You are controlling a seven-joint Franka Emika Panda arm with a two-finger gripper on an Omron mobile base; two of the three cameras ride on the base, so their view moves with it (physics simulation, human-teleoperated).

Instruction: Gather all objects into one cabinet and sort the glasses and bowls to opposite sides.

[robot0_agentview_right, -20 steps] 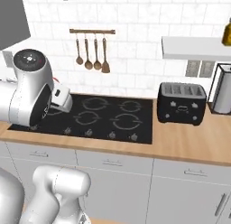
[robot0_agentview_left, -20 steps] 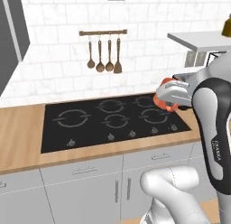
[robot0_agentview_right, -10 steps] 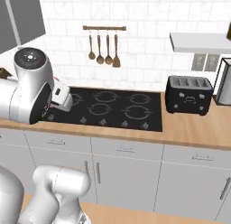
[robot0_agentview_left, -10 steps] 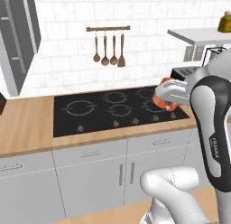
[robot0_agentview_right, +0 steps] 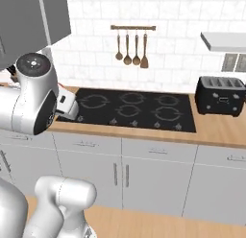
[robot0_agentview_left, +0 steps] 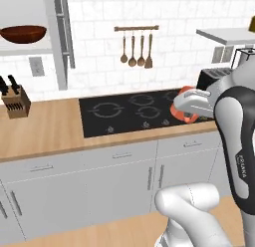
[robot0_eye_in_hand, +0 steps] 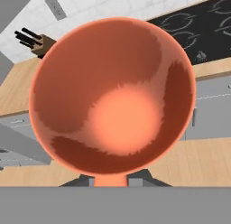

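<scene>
The pincer [robot0_agentview_left: 185, 110] is clamped on the orange-red cup [robot0_agentview_left: 180, 111], held in the air in front of the counter, clear of its surface. In the hand view the cup's open mouth [robot0_eye_in_hand: 113, 99] faces the camera, with the counter's front edge [robot0_eye_in_hand: 18, 94] and the grey drawers below showing around its rim.

In the left base view the cabinet [robot0_agentview_left: 30, 37] stands open at the upper left, above the left end of the counter [robot0_agentview_left: 40, 126]. Its grey door [robot0_agentview_left: 57, 37] is swung outward, edge on, with the long bar handle [robot0_agentview_left: 67, 32] on it. The dark reddish-brown bowl [robot0_agentview_left: 23, 33] rests on the white shelf [robot0_agentview_left: 25, 48] inside, with bare shelf to its right up to the door.

A knife block [robot0_agentview_left: 15, 104] stands on the counter below the shelf, near the back wall. Between it and the cooktop the counter top is bare wood. Wooden utensils [robot0_agentview_left: 135, 51] hang from a rail on the tiled wall behind the cooktop. A black toaster [robot0_agentview_right: 222, 95] sits toward the counter's right end, well apart from the cup. The cup is far right of the cabinet opening, and lower than the shelf.
</scene>
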